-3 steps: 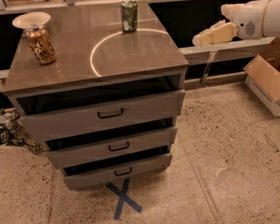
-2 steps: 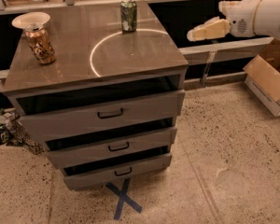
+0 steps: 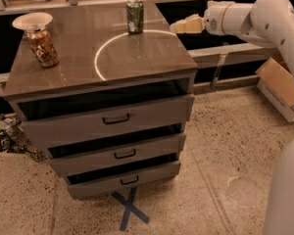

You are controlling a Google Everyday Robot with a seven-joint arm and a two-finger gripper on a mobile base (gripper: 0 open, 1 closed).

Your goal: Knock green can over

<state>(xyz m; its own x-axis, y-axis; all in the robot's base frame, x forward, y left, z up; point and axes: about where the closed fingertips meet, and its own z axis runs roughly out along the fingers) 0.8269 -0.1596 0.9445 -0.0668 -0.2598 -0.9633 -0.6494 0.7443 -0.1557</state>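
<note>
Camera view. The hand point(image 3: 187, 25) hangs in the air just off the right edge of the surface point(image 3: 137, 58), tip pointed toward the green can point(image 3: 134, 15). The can stands upright beyond the tip, near but clearly apart, toward the back of the surface. No contact is made, and the knock is not yet done.

Recommendation: carry the hand on along its own line and strike the can high on its wall, near the silver rim, so it tips rather than slides. The stroke need not be short, because a wide stretch of surface lies beyond the can. The brown can point(image 3: 41, 45) stands far beyond the green one from the hand, outside the stroke.

Limits of observation: whether the hand is released or clenched cannot be told; it reads as one pale wedge. The arm is cut off at the right edge of the picture. The can's far side is hidden. A pale thing point(image 3: 33, 20) by the brown can's top is a white bowl.
</note>
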